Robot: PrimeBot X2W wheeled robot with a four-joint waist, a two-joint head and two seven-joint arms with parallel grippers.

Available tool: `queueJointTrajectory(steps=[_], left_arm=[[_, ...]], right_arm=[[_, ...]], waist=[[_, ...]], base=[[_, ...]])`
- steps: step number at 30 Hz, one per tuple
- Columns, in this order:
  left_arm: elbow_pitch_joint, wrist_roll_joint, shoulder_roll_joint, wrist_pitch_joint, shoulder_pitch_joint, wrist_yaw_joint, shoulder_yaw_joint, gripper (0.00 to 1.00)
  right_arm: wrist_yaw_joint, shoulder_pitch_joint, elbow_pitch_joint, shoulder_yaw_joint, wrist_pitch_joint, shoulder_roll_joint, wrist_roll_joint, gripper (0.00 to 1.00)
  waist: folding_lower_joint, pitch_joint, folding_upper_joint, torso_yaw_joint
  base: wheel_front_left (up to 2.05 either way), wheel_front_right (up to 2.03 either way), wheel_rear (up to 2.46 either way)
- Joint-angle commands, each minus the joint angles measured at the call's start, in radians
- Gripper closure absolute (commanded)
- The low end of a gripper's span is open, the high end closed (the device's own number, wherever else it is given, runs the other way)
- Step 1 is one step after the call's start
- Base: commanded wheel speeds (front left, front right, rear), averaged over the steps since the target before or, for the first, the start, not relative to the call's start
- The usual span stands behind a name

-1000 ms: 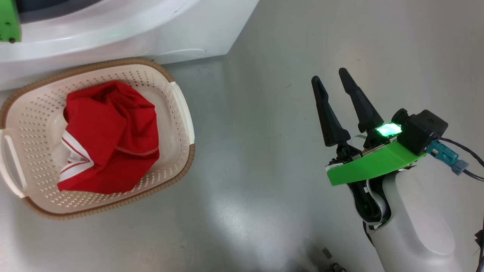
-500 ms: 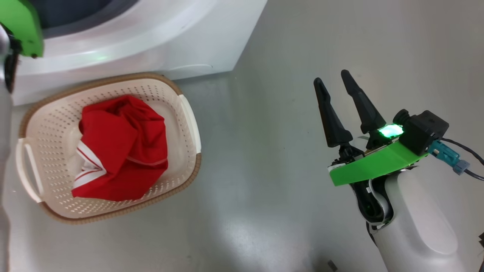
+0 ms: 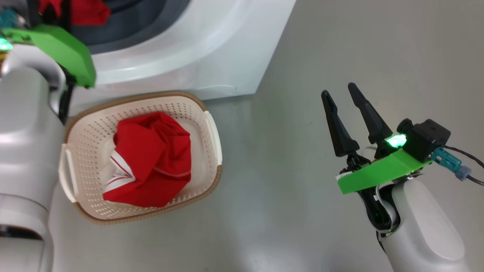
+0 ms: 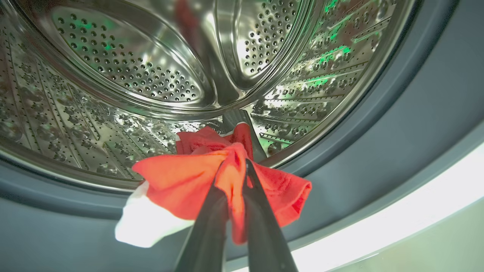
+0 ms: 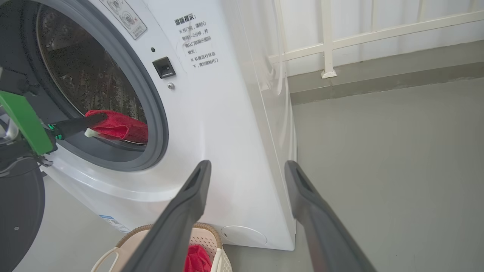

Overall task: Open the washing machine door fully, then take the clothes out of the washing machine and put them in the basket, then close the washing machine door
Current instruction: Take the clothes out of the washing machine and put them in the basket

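Red garment (image 4: 177, 181) at the washer (image 5: 227, 132) drum (image 4: 113, 75) lip, pinched tight in the left gripper (image 4: 236, 177). 1 more red piece (image 3: 151, 158) lies in the basket (image 3: 90, 151), 6 o'clock of the washer. Right gripper (image 3: 338, 89), 3 o'clock of the basket, spread wide, empty.

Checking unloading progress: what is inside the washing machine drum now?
One red garment with a white panel sits at the drum's mouth, pinched in the left gripper's shut jaws. Other visible steel walls carry no cloth. The drum surface under it is covered.
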State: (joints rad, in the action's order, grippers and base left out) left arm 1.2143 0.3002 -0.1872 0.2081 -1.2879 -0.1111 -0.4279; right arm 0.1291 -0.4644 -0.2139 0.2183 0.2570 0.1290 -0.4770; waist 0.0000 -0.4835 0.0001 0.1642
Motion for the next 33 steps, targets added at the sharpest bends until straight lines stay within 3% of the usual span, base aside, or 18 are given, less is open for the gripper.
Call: queueJointTrajectory(steps=[1, 11, 23, 33], left_arm=[[-0.039, 0.014, -0.033, 0.022, 0.019, -0.007, 0.011, 1.00], [-0.274, 0.037, -0.030, 0.053, 0.234, -0.002, 0.014, 1.00], [-0.802, 0.056, -0.107, 0.049, 0.629, 0.091, 0.049, 1.00], [-1.106, 0.075, -0.156, 0.044, 0.889, 0.164, 0.074, 1.00]], right_arm=[[0.002, 0.030, 0.018, 0.019, 0.005, 0.005, -0.001, 0.00], [0.002, 0.061, 0.007, 0.015, 0.005, 0.028, -0.004, 0.00], [0.002, 0.082, 0.011, 0.009, 0.005, 0.046, -0.010, 0.00], [0.002, 0.085, 0.015, 0.003, 0.005, 0.043, -0.011, 0.00]], waist=[[0.0000, 0.041, -0.0001, -0.033], [0.0000, 0.121, -0.0001, -0.081], [0.0000, 0.152, -0.0001, -0.099], [0.0000, 0.151, -0.0001, -0.093]], base=[[0.00, 0.00, 0.00], [0.00, 0.00, 0.00], [0.00, 0.00, 0.00], [0.00, 0.00, 0.00]])
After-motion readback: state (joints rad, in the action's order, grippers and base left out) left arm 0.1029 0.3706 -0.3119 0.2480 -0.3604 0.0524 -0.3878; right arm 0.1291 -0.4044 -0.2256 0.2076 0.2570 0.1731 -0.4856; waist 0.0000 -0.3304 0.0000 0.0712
